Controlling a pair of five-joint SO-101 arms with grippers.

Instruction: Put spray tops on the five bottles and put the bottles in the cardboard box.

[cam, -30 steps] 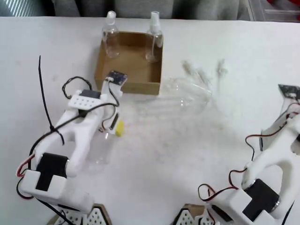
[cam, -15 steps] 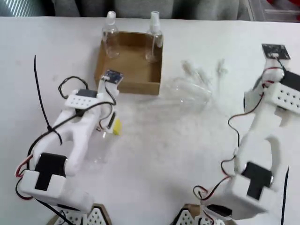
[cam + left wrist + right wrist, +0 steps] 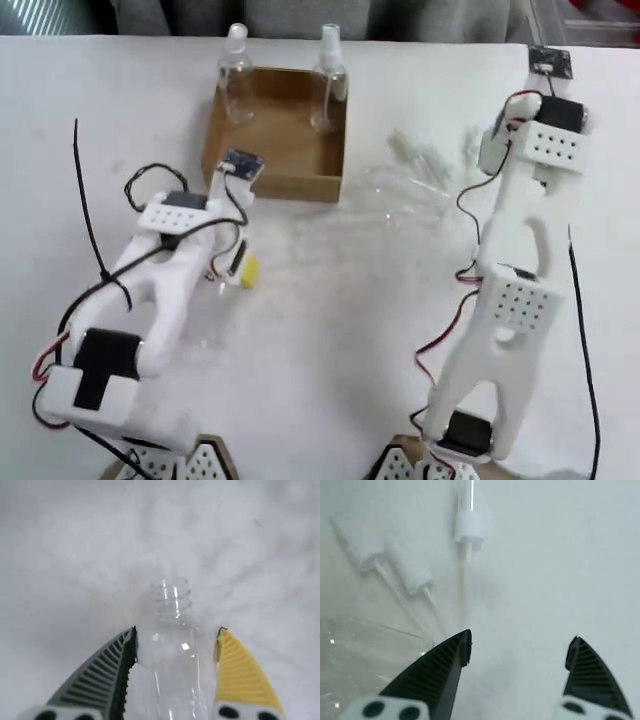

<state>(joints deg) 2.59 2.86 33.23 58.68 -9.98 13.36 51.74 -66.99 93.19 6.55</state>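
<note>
The left pincer (image 3: 176, 631) is clamped on a clear bottle (image 3: 172, 600) — grey finger on one side, yellow on the other. The open threaded neck pokes out past the tips, no spray top on it. Further out from that pincer, the high view has the cardboard box (image 3: 270, 186), with two topped bottles (image 3: 235, 75) standing at its far wall.

The right pincer (image 3: 520, 639) is spread wide over the white table (image 3: 560, 555), gripping nothing. Just ahead of one fingertip lies a spray top (image 3: 469, 524). Two more spray tops (image 3: 415, 577) lie off to that same side — and some bare clear bottles (image 3: 350, 675) lie right beside that finger.
</note>
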